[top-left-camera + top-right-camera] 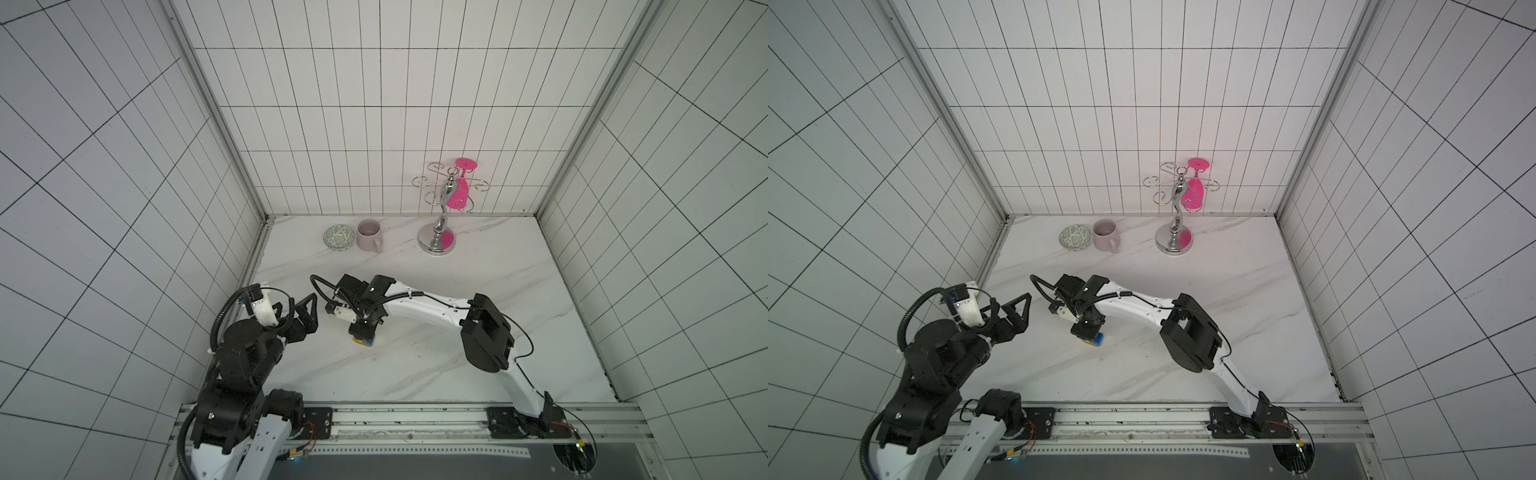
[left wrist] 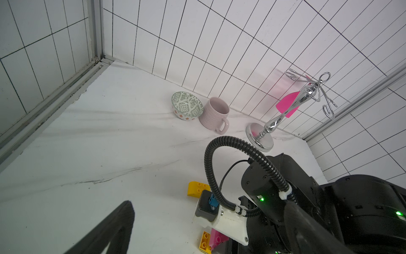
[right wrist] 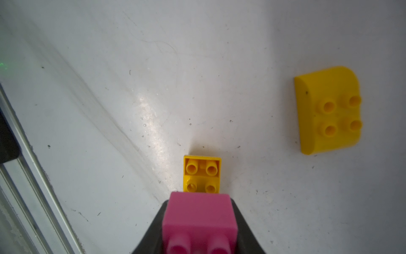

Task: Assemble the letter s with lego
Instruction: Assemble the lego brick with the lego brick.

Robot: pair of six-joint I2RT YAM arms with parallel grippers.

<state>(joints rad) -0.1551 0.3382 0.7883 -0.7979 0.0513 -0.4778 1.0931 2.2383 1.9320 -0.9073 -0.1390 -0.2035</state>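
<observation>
White marble table [image 1: 457, 332] boxed in by tiled walls. Nearest, by the left edge: left gripper [image 1: 307, 318], jaws spread wide, holding nothing. Further in, left of the middle and nearer the front edge than the back: right gripper [image 3: 199, 233] clamped on a pink cube [image 3: 198, 211], poised at one end of the long yellow brick [image 3: 202, 174], with a blue cube [image 1: 1099, 339] peeping out below in both top views. Likely step: pressing pink home onto yellow. Line up studs squarely, push straight down, avoid skidding glossy plastic across the smooth top; unclear whether seated yet. Just beyond, near but apart: rounded yellow brick [image 3: 328, 110], four studs up, not yet joined. Along the back edge: patterned bowl [image 1: 339, 237], mug [image 1: 369, 237], chrome stand [image 1: 436, 243] with pink goblet [image 1: 462, 189].
</observation>
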